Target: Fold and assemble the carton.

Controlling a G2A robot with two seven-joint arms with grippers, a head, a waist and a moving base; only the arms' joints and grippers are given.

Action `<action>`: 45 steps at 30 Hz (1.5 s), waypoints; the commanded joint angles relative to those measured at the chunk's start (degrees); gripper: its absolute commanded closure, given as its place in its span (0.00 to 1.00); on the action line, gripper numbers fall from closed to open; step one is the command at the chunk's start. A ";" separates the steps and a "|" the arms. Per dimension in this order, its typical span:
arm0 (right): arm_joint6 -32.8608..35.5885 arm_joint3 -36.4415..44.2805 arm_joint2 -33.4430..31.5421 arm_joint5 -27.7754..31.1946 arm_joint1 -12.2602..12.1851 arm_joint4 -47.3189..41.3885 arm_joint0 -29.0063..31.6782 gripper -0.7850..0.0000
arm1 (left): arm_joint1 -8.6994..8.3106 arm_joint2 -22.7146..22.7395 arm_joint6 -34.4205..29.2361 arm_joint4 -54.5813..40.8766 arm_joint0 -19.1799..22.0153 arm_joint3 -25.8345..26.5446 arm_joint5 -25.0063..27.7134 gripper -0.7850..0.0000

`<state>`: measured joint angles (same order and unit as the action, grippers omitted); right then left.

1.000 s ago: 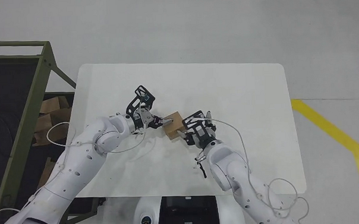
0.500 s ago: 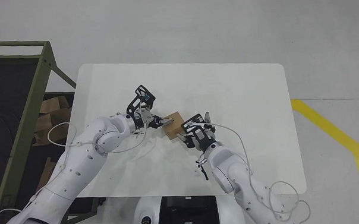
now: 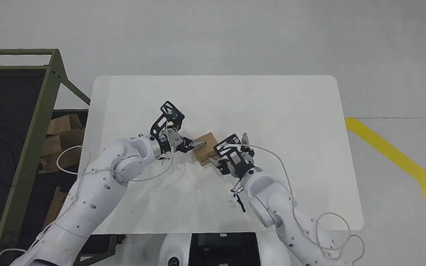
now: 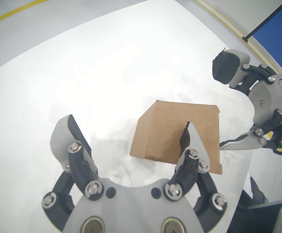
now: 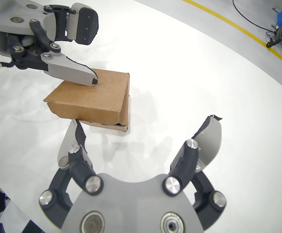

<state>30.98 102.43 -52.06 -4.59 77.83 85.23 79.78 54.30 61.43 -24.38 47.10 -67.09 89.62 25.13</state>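
A small brown carton [image 3: 206, 147] lies folded shut near the middle of the white table [image 3: 290, 109]. My left gripper [image 4: 130, 130] is open, and one of its fingertips [image 4: 187, 136] rests on the carton's top face [image 4: 176, 119] while the other hangs clear of it. In the right wrist view the carton [image 5: 94, 99] shows a slightly gaping seam along its near side. My right gripper [image 5: 143, 128] is open just short of that side, holding nothing. From above, the left gripper [image 3: 187, 137] and the right gripper [image 3: 232, 143] flank the carton.
A green metal-frame cart [image 3: 35, 104] holding cardboard pieces [image 3: 58, 138] stands off the table's left edge. A yellow floor line [image 3: 397, 158] runs past the right side. Bare table surface lies beyond and to the right of the carton.
My right gripper has drawn back slightly from the carton toward the robot. The left gripper and the carton have barely moved.
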 commanded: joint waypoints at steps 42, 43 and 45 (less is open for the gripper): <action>0.79 -1.23 0.13 1.04 1.28 1.64 -0.08 0.00 | 1.17 1.42 -1.27 0.93 -0.68 -0.06 1.70 0.00; 0.89 -1.37 0.14 0.99 1.31 1.77 -0.15 0.00 | 1.19 1.48 -1.24 0.98 -0.73 -0.04 1.75 0.00; 1.24 -1.65 0.31 1.01 1.39 2.12 -0.36 0.00 | 1.22 1.59 -1.30 1.06 -0.79 -0.01 1.68 0.00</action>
<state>32.02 100.93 -51.85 -3.58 79.18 87.18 79.53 55.51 62.96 -25.66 48.13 -67.84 89.59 26.88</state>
